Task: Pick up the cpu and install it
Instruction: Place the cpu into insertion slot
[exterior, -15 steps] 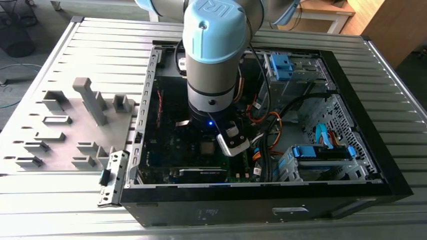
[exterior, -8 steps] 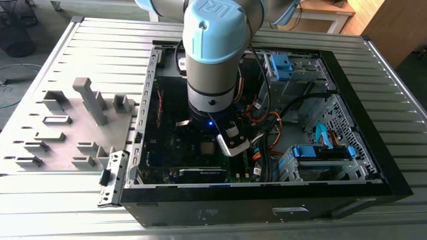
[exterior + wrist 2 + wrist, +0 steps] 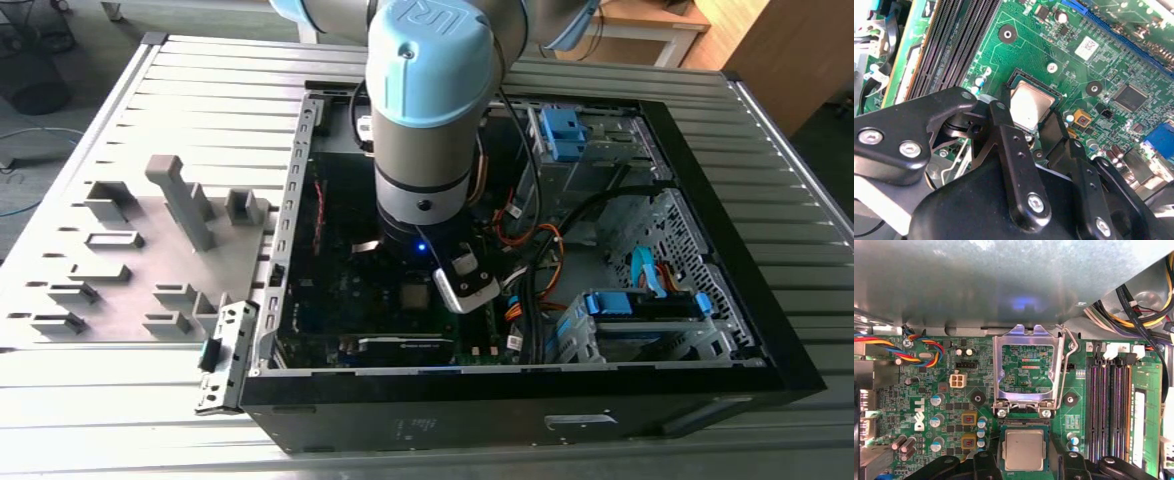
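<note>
The cpu [image 3: 1024, 449], a small silvery square chip, lies flat in the black socket on the green motherboard [image 3: 924, 390]. It also shows as the cpu [image 3: 1030, 104] and, small below the arm, the cpu [image 3: 415, 296]. The hollow metal socket frame [image 3: 1026, 337] stands flipped up beside it, with its wire lever [image 3: 1066, 370] raised. My gripper [image 3: 1026, 457] hangs just over the chip. Its black fingers [image 3: 985, 460] stand one on each side of the chip, against its edges. The gripper [image 3: 1026, 117] is part open and holds the cpu.
The arm [image 3: 424, 120] reaches into the open computer case [image 3: 534, 385]. Black memory slots [image 3: 1109, 405] and cable bundles [image 3: 1146, 295] lie close to the socket. A graphics card [image 3: 400, 350] sits near the case's front wall. Grey fixture blocks [image 3: 180, 200] stand on the exterior view's left.
</note>
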Action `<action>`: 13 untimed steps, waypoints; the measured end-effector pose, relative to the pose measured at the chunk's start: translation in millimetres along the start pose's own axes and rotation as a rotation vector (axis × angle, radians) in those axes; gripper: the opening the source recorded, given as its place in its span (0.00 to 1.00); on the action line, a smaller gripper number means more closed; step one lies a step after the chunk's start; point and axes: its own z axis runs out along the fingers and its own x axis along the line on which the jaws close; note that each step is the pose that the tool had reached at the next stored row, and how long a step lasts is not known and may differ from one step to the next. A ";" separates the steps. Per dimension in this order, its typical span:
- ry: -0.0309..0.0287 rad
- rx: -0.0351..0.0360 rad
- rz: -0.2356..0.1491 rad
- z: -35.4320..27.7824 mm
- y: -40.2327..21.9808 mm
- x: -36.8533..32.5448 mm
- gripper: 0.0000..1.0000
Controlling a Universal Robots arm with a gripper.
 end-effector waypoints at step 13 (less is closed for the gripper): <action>0.0002 0.0005 0.000 1.0 -0.1 -1.1 0.47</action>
